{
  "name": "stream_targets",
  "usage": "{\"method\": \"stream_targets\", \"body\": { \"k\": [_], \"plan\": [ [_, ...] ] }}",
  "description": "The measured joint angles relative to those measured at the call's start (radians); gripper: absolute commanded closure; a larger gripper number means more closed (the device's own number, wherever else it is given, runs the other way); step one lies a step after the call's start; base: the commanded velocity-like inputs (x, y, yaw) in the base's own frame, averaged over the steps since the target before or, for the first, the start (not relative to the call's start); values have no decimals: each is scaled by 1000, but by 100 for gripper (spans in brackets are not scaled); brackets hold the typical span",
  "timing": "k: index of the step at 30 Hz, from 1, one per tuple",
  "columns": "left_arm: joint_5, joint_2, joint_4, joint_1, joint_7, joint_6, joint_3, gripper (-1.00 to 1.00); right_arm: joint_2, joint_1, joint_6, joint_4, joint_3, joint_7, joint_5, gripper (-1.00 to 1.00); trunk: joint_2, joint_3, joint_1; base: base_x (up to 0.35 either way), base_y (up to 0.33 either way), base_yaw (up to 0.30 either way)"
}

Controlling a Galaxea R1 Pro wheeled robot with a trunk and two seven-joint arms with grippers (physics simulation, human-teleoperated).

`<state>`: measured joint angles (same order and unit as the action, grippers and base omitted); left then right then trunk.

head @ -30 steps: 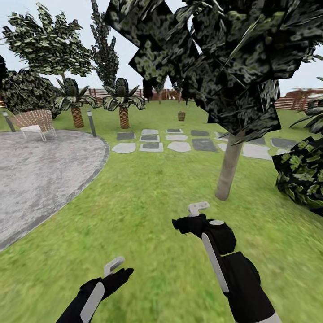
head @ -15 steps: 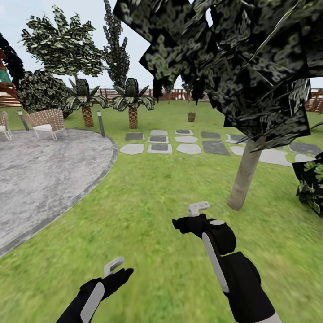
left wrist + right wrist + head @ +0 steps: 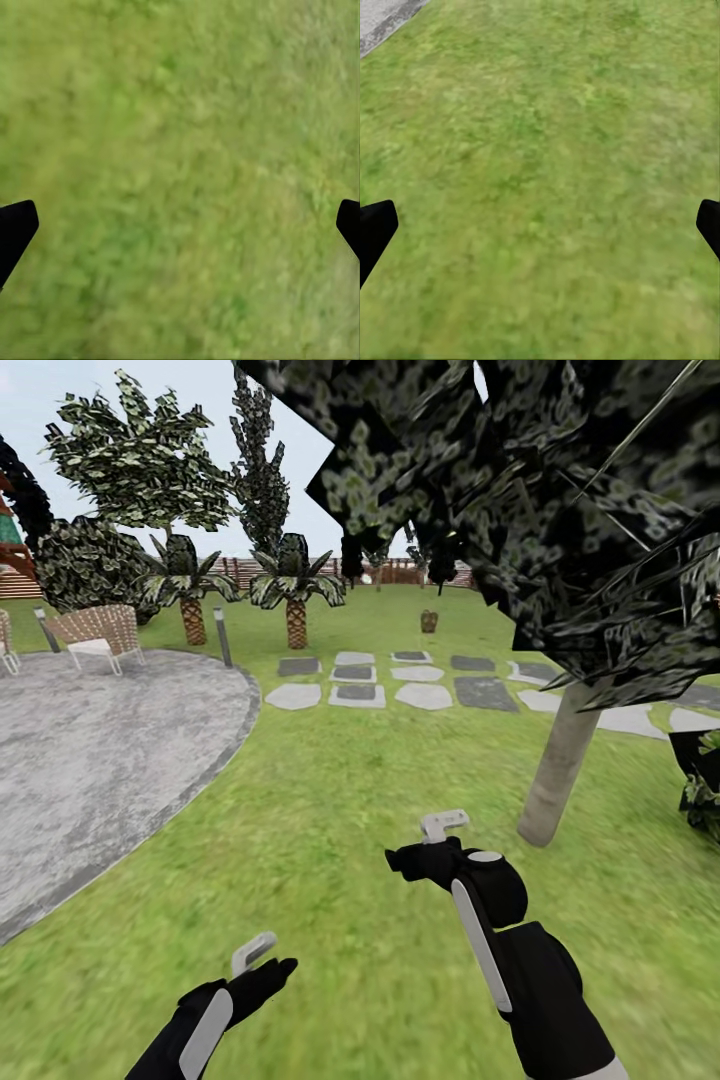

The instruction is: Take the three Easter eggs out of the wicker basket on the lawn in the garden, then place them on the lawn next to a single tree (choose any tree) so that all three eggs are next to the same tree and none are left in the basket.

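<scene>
Far ahead on the lawn (image 3: 330, 830), beyond the stepping stones, stands the small brown wicker basket (image 3: 429, 621). The Easter eggs are too far off to make out. A tree with a thick pale trunk (image 3: 558, 768) rises close at the right, its dark foliage overhanging the view. My left gripper (image 3: 262, 963) hangs low over the grass, open and empty; the left wrist view has its fingertips (image 3: 15, 227) wide apart over bare grass. My right gripper (image 3: 420, 850) is held further forward, also open and empty, fingertips (image 3: 375, 225) apart above grass.
A grey gravel patio (image 3: 90, 750) curves along the left, with wicker chairs (image 3: 98, 634) and a short lamp post (image 3: 222, 635). Stepping stones (image 3: 400, 685) cross the lawn ahead. Palms (image 3: 295, 595) and a dark bush (image 3: 705, 785) stand around; a slat fence (image 3: 400, 572) closes the back.
The whole view has shifted: the camera has moved forward and turned slightly left, so the pale trunk now sits further right and nearer. Both arms hold the same pose.
</scene>
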<state>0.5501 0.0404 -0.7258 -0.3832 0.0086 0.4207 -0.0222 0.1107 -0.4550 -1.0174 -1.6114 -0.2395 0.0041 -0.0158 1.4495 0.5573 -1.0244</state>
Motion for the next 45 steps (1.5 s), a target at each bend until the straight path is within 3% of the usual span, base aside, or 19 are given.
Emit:
{"method": "stream_targets", "body": {
  "k": [13,25,45],
  "plan": [
    [0,0,0,0,0,0,0,-100,5,0,2,0,-2,-1,0,-100,0,0,0,334,0,11],
    [0,0,0,0,0,0,0,-100,6,0,0,0,0,-1,0,-100,0,0,0,334,0,166],
    [0,-1,7,0,0,1,0,-100,6,-1,1,0,0,-1,0,-100,0,0,0,330,42,6]
  ]
}}
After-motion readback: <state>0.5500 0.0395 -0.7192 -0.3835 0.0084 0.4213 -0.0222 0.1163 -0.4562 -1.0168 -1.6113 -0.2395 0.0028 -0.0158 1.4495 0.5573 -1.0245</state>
